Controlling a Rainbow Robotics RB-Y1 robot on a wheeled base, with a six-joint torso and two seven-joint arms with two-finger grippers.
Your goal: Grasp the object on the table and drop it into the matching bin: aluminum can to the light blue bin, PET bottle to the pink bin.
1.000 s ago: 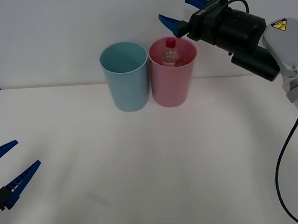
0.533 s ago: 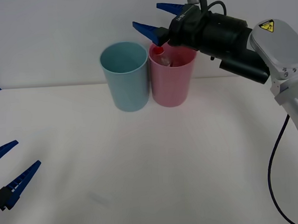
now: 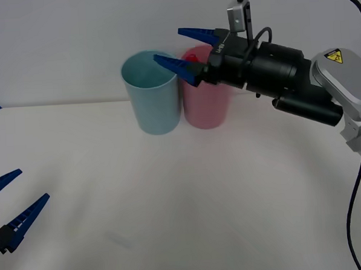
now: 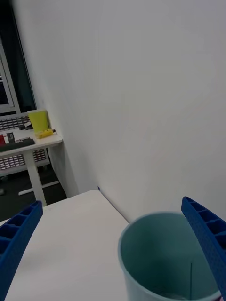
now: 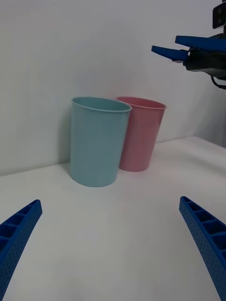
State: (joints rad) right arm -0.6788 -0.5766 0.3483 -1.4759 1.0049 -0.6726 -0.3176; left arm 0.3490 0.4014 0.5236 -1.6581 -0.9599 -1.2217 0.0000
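The light blue bin (image 3: 151,94) and the pink bin (image 3: 206,106) stand side by side at the back of the white table (image 3: 172,202). My right gripper (image 3: 171,46) is open and holds nothing. It hovers well above the rims, reaching leftward across the pink bin's mouth toward the light blue bin's rim. The right wrist view looks down into the light blue bin (image 4: 165,254), which holds nothing I can see. The PET bottle is mostly hidden. My left gripper (image 3: 33,185) hovers open at the table's near left. Its view shows the light blue bin (image 5: 99,141), the pink bin (image 5: 141,134) and the right gripper (image 5: 165,44) above them.
A white wall rises just behind the bins. The right arm's black forearm (image 3: 286,75) and its cable (image 3: 354,210) cover the table's back right. A desk (image 4: 28,141) with a yellow cup stands far off beyond the table's left end.
My open right gripper has swung left, from over the pink bin toward the light blue bin. The bottle, seen inside the pink bin a second ago, is now mostly hidden behind my gripper.
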